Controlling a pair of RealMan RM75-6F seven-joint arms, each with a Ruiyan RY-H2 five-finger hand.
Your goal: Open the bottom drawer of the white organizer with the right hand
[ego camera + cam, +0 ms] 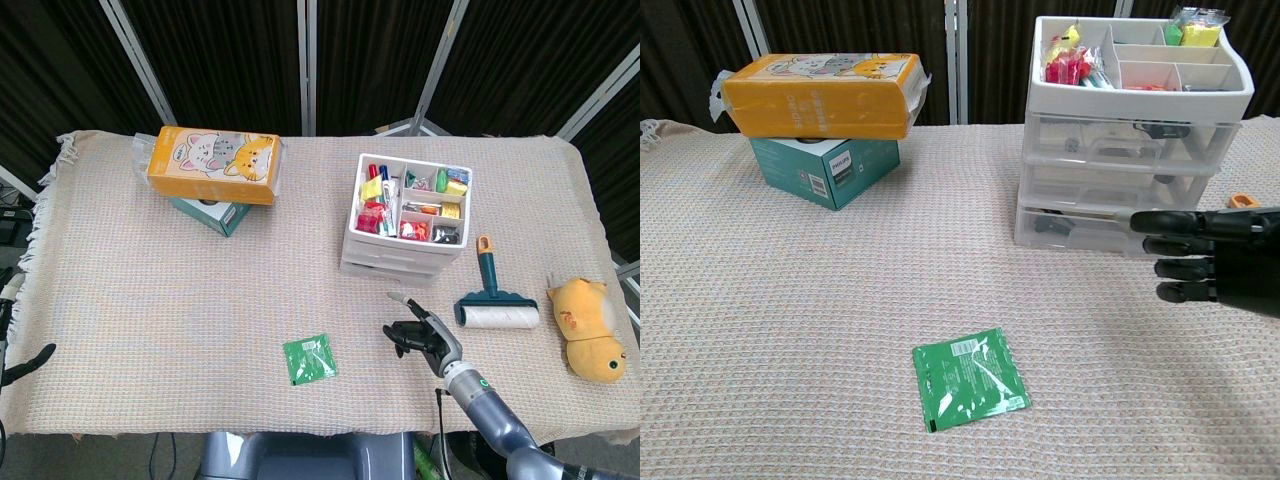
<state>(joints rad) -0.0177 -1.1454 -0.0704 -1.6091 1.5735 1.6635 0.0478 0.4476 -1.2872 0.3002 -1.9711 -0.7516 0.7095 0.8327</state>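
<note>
The white organizer stands right of the table's middle, its top tray full of small items. Its bottom drawer sticks out a little from the two above it, slightly open. My right hand hovers in front of the organizer, a little nearer to me, holding nothing. Its fingers point left and lie level with the bottom drawer's right end; the head view shows a gap between hand and drawer. Only slivers of my left hand show at the lower left edge, fingers apart.
A lint roller lies right of the organizer, a yellow plush toy beyond it. A green packet lies near the front edge. An orange tissue pack rests on a teal box at far left.
</note>
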